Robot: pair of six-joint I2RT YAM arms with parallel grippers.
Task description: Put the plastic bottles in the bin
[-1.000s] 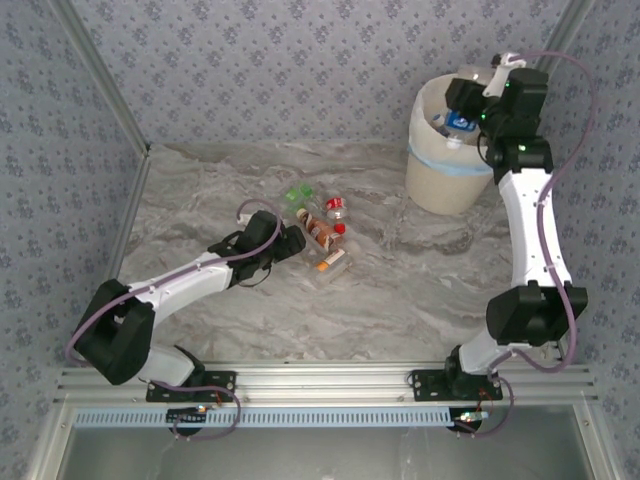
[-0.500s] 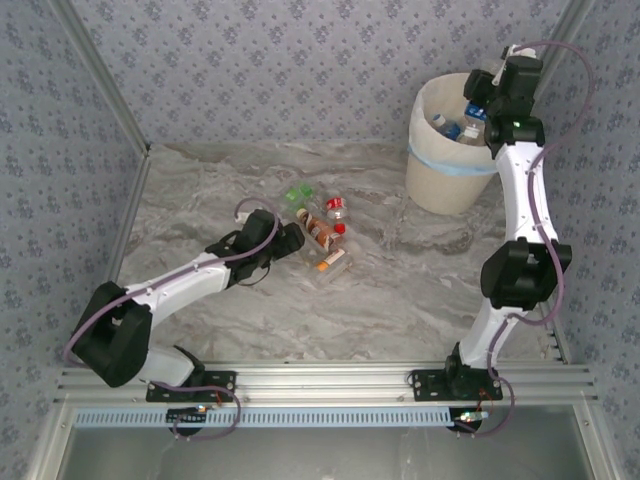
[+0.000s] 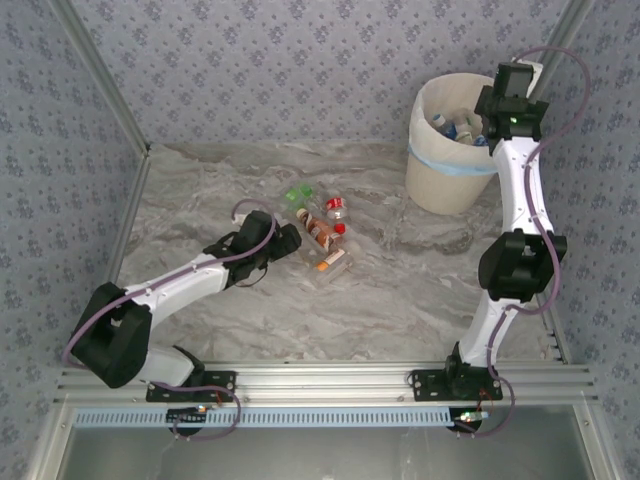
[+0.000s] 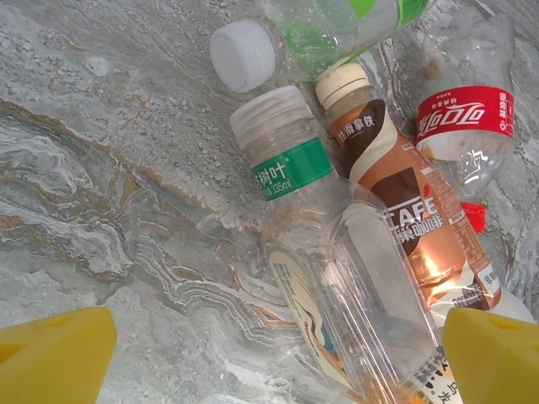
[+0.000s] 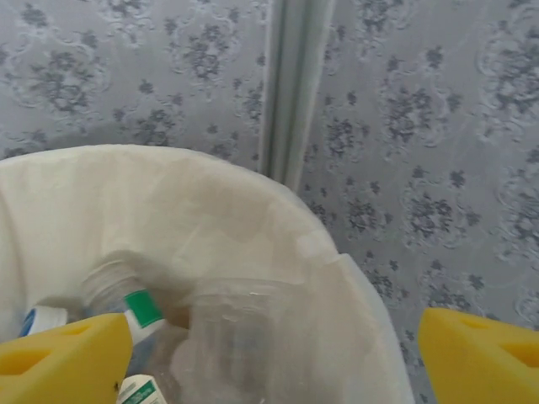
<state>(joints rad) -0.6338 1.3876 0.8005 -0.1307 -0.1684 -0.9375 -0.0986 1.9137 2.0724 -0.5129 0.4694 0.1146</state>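
Several plastic bottles [image 3: 320, 232] lie bunched at mid-table. My left gripper [image 3: 293, 241] sits at the bunch's left edge, open. In the left wrist view its yellow fingertips [image 4: 52, 358] stand wide apart, and the left gripper [image 4: 274, 366] straddles a clear square bottle [image 4: 362, 311]. Beyond lie a brown coffee bottle [image 4: 404, 194], a red-labelled one [image 4: 467, 126] and a green white-capped one [image 4: 320, 34]. My right gripper [image 3: 497, 100] hovers over the cream bin [image 3: 445, 175], open and empty. Below the right gripper [image 5: 269, 362], the bin's liner [image 5: 210, 177] holds a green-banded bottle [image 5: 126, 303] and a clear one [image 5: 236, 337].
The bin stands at the back right corner, close to the patterned wall [image 3: 300, 60] and a metal frame post [image 5: 290, 84]. Marble tabletop [image 3: 420, 290] lies bare between the bottle bunch and the bin. A metal rail [image 3: 330, 380] runs along the near edge.
My right gripper held a blue-labelled bottle over the bin a second ago; it has since opened, the bottle lies in the bin, and the wrist has swung back and right. The left arm barely moved.
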